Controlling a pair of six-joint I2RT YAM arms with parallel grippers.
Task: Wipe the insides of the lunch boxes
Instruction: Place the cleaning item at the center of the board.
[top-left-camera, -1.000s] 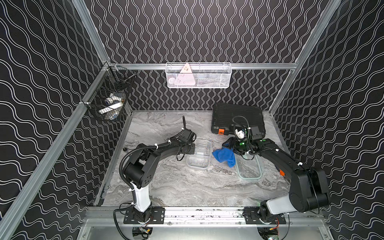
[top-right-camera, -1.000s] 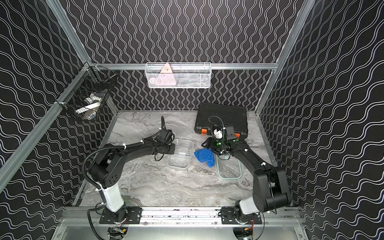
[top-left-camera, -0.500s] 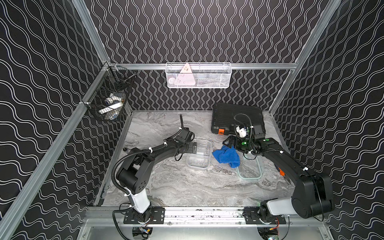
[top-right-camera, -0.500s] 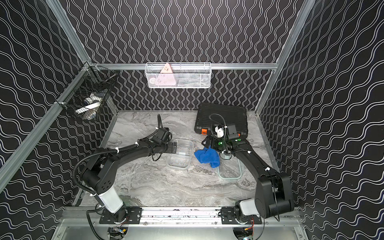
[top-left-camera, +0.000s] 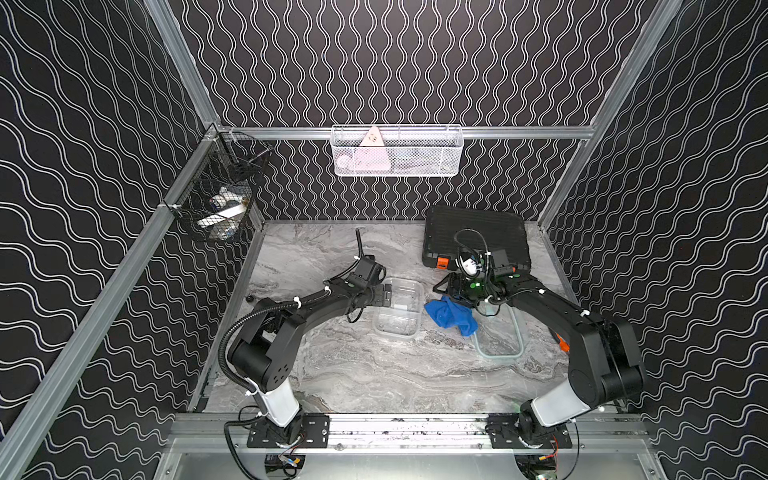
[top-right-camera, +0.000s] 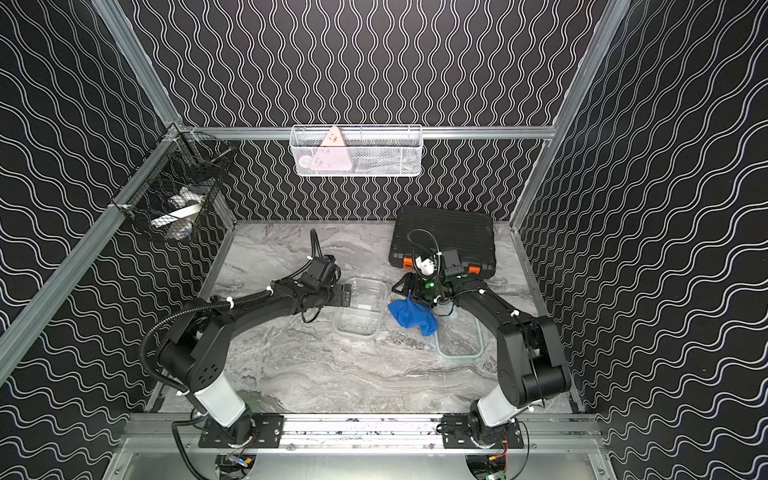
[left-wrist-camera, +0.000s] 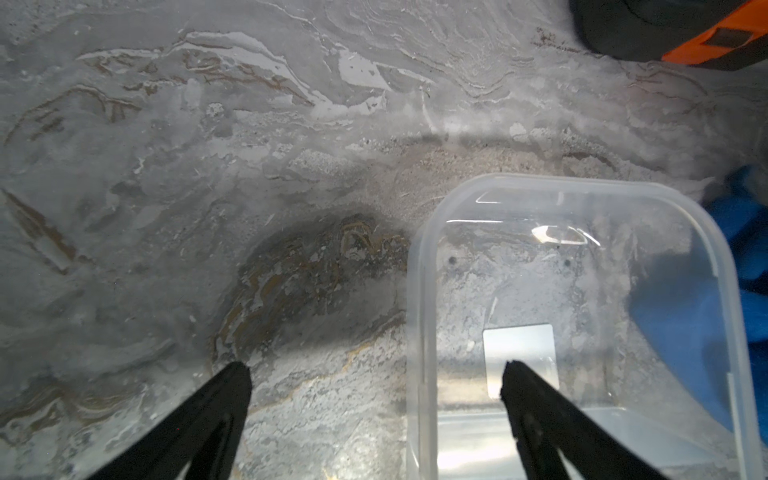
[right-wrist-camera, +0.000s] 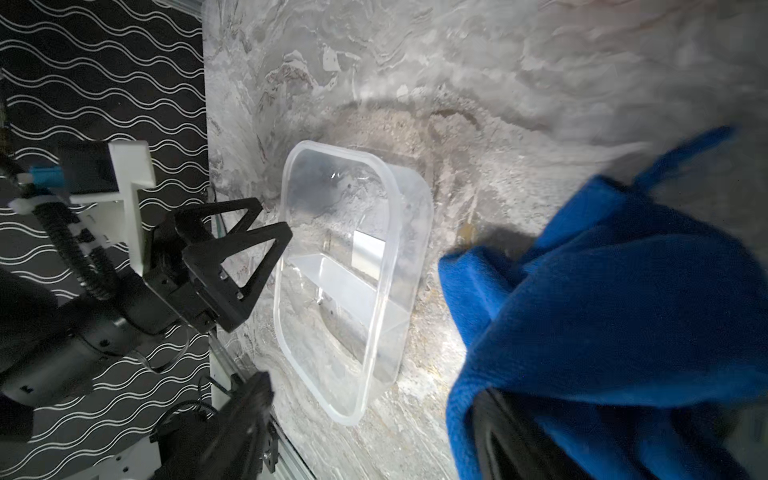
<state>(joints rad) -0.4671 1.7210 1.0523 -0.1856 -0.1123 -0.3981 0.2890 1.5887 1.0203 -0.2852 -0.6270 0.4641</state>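
Observation:
The clear lunch box (top-left-camera: 399, 307) (top-right-camera: 360, 309) stands open on the marble table, its inner divider visible in the right wrist view (right-wrist-camera: 353, 270). My left gripper (top-left-camera: 384, 296) (left-wrist-camera: 374, 374) is open and straddles the box's near wall (left-wrist-camera: 419, 291), one finger inside and one outside. Its green-rimmed lid (top-left-camera: 496, 356) (top-right-camera: 459, 353) lies to the right. A blue cloth (top-left-camera: 451, 316) (top-right-camera: 411, 316) (right-wrist-camera: 623, 311) sits between box and lid. My right gripper (top-left-camera: 449, 291) (right-wrist-camera: 370, 407) hangs over it with jaws apart, the cloth draped over one finger.
A black ribbed case with orange latches (top-left-camera: 478, 232) (top-right-camera: 444, 232) lies at the back right, just behind my right wrist. A white wire basket (top-left-camera: 397, 151) hangs on the back wall and a black one (top-left-camera: 216, 208) on the left wall.
My left gripper has opened wide and risen a little over the lunch box's left wall. The blue cloth and my right gripper have stayed about where they were.

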